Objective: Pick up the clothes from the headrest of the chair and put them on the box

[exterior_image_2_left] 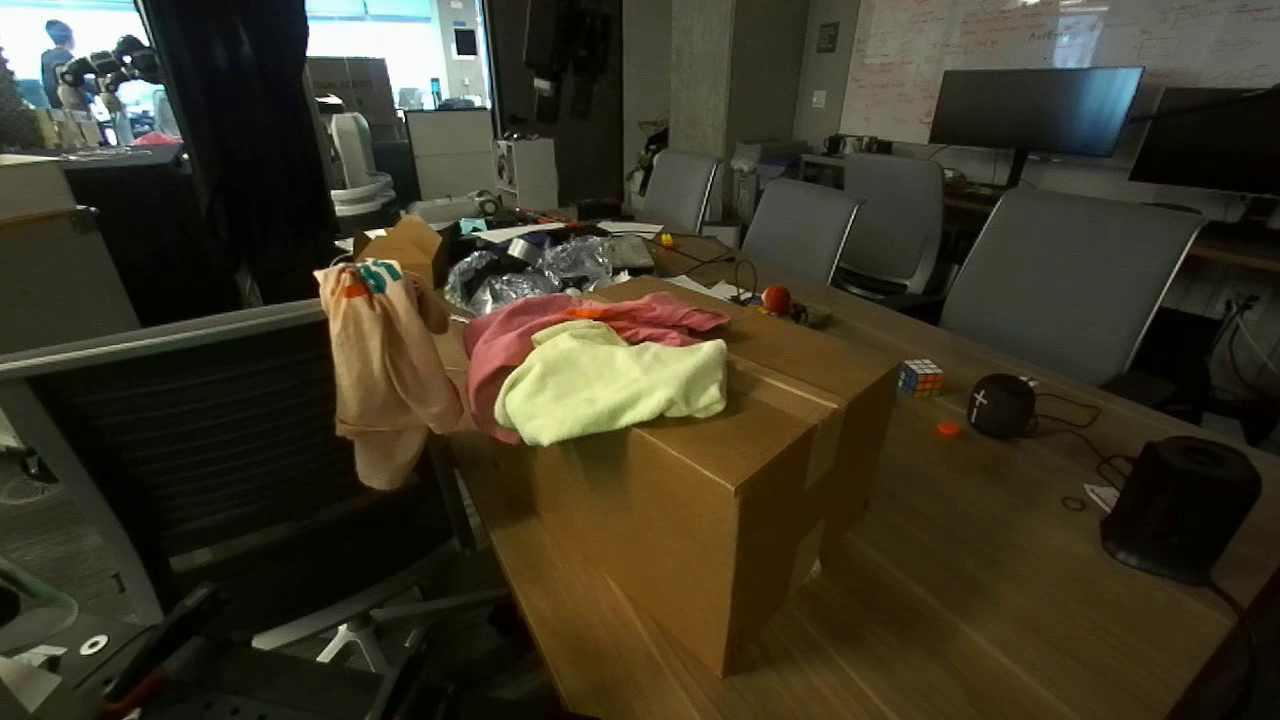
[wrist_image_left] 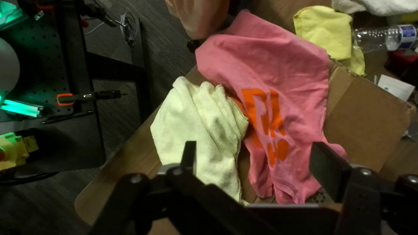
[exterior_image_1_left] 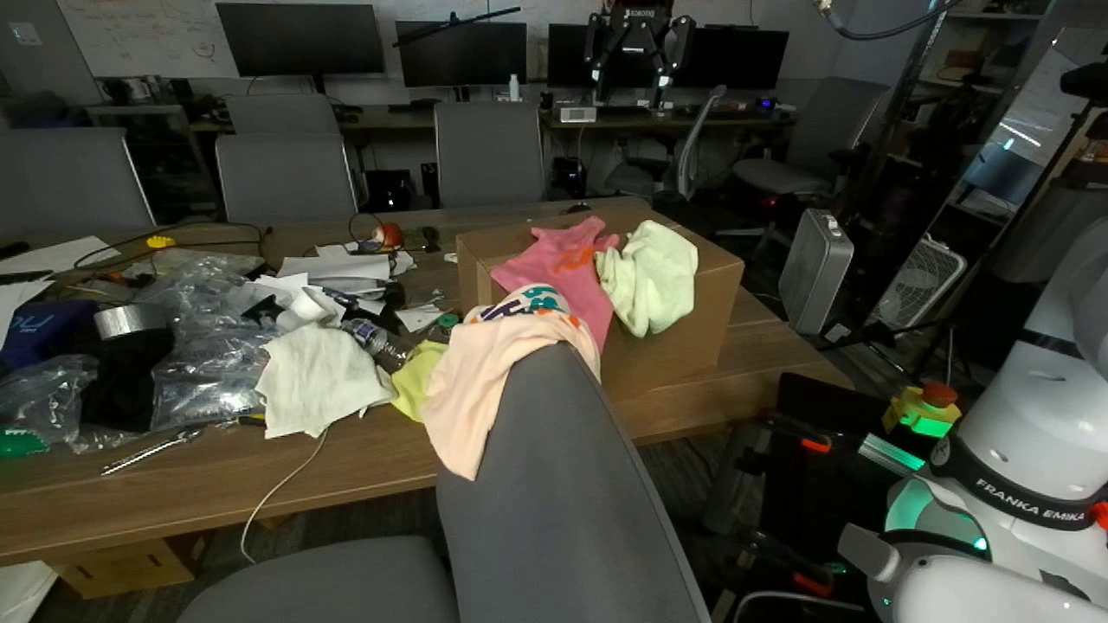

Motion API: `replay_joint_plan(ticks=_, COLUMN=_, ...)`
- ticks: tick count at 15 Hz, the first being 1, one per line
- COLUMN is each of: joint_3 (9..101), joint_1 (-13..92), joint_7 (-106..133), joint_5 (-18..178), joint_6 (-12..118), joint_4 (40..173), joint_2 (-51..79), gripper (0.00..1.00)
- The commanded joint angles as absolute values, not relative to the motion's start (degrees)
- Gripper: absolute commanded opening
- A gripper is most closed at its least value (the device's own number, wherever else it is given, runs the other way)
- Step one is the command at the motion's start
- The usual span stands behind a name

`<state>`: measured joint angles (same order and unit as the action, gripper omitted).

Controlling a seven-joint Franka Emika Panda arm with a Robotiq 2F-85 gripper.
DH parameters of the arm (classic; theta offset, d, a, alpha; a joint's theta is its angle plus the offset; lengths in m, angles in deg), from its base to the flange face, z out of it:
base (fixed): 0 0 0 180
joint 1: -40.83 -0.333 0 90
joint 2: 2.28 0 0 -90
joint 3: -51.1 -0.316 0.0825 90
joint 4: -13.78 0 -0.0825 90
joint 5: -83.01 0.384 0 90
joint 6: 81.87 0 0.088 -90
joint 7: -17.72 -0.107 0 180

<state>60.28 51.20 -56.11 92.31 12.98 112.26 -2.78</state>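
the peach garment (exterior_image_1_left: 480, 376) is draped over the top of the chair (exterior_image_1_left: 563, 493) back; cloth hanging on both sides likely keeps it in place. the pink garment (exterior_image_1_left: 563, 275) and the pale green cloth (exterior_image_1_left: 651, 279) lie on the box (exterior_image_2_left: 645, 530) and overhang its edge, suggesting the box is the receiving surface and the peach garment is yet to be transferred. the gripper (wrist_image_left: 256, 160) is empty, its jaws spread wide, presumably to admit bunched fabric.

the wrist view presents the orange print (wrist_image_left: 277, 112) on the pink garment from above, but only part of the peach garment, at the top border. in an exterior view, the gripper (exterior_image_1_left: 630, 97) hangs well above the box; in an exterior view, a dark shape (exterior_image_2_left: 568, 60) may be the gripper, but the area is too dim to confirm. the puzzle cube (exterior_image_2_left: 920, 378) shows only in an exterior view.
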Motion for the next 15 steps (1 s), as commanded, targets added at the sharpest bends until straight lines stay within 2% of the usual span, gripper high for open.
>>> replay_joint_plan(ticks=1, joint_3=59.1, joint_1=49.6, joint_7=-48.0, joint_5=93.1, joint_6=12.7, joint_4=120.0, joint_2=-7.1, gripper=1.00)
replay_joint_plan(ticks=7, joint_3=51.8, joint_1=43.1, joint_7=-44.4, joint_5=91.2, joint_6=9.8, joint_4=128.6, joint_2=-9.3, gripper=1.00)
replay_joint_plan(ticks=15, joint_3=41.3, joint_1=33.0, joint_7=-44.1, joint_5=86.6, joint_6=2.8, joint_4=125.8, joint_2=-1.2, gripper=1.00)
